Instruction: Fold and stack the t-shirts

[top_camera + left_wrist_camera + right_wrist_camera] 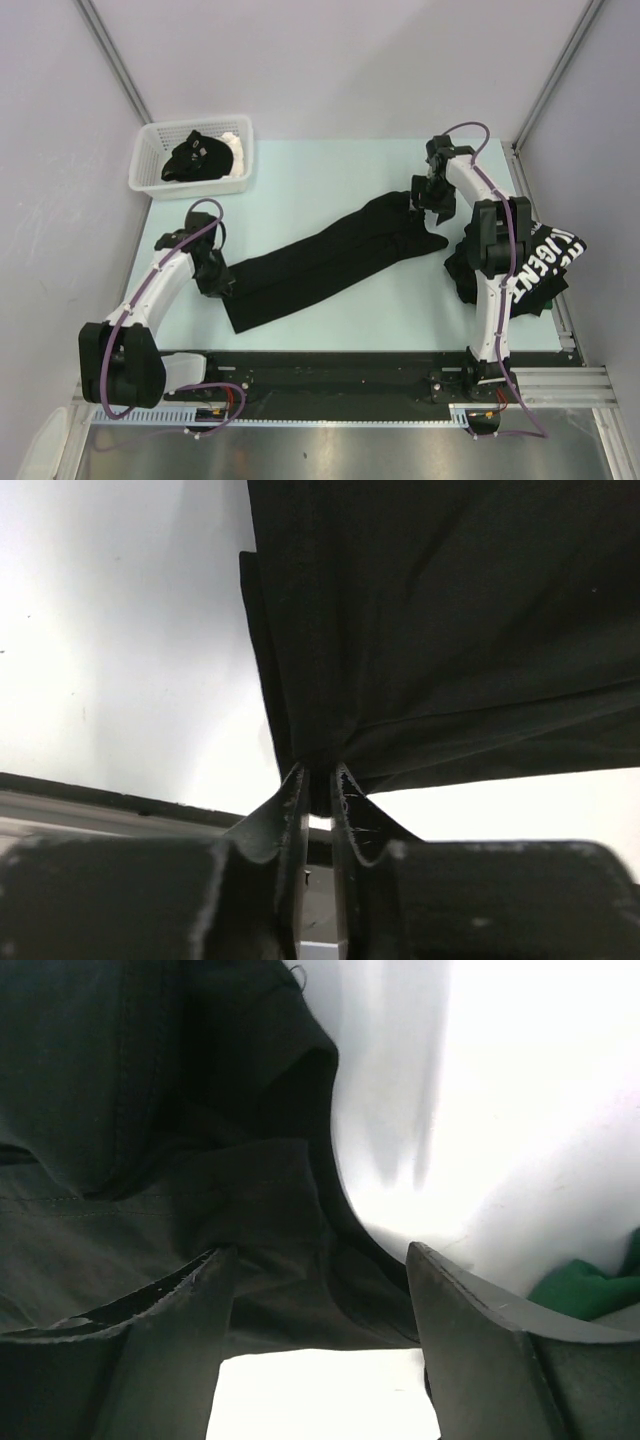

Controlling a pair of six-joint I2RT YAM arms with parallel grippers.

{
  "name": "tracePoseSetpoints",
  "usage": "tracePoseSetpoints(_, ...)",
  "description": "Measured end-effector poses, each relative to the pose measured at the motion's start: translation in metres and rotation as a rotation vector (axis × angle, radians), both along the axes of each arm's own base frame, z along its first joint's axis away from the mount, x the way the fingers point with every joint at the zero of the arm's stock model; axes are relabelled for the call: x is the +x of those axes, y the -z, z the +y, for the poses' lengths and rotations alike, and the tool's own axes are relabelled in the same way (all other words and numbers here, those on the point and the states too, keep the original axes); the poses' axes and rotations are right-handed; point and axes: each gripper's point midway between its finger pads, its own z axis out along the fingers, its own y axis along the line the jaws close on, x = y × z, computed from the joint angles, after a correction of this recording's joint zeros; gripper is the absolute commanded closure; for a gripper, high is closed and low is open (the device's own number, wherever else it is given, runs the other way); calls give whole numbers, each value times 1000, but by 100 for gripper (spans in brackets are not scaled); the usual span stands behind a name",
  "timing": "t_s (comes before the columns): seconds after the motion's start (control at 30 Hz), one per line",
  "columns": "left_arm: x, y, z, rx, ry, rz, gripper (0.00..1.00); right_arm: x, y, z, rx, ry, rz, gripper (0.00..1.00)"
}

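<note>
Left arm (150, 290) leans forward and inward, low over table. Left gripper (318, 780) nearly closed, pinching near-left end of long black t-shirt (320, 265); folds bunch into its tips. Right arm (490, 270) stretched far forward, wrist bent down. Right gripper (320, 1248) wide apart, holding nothing, over shirt's far-right end. Shirt lies as slanted strip across pale green table (330, 170). Lettered t-shirt (548, 262) heaped at right edge, partly under right arm. White basket (150, 170) in far-left corner, dark cloth inside. Plain grey walls around.
</note>
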Motion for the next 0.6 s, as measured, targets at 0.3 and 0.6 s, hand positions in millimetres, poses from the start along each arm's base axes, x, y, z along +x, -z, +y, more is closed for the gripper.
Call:
tracePoseSetpoints(0.3, -11, 1, 3, 16, 1, 43, 65, 22, -32, -3, -23, 11, -84, 20)
tracePoseSetpoints(0.6, -8, -9, 6, 35, -3, 37, 64, 42, -65, -2, -17, 17, -175, 2)
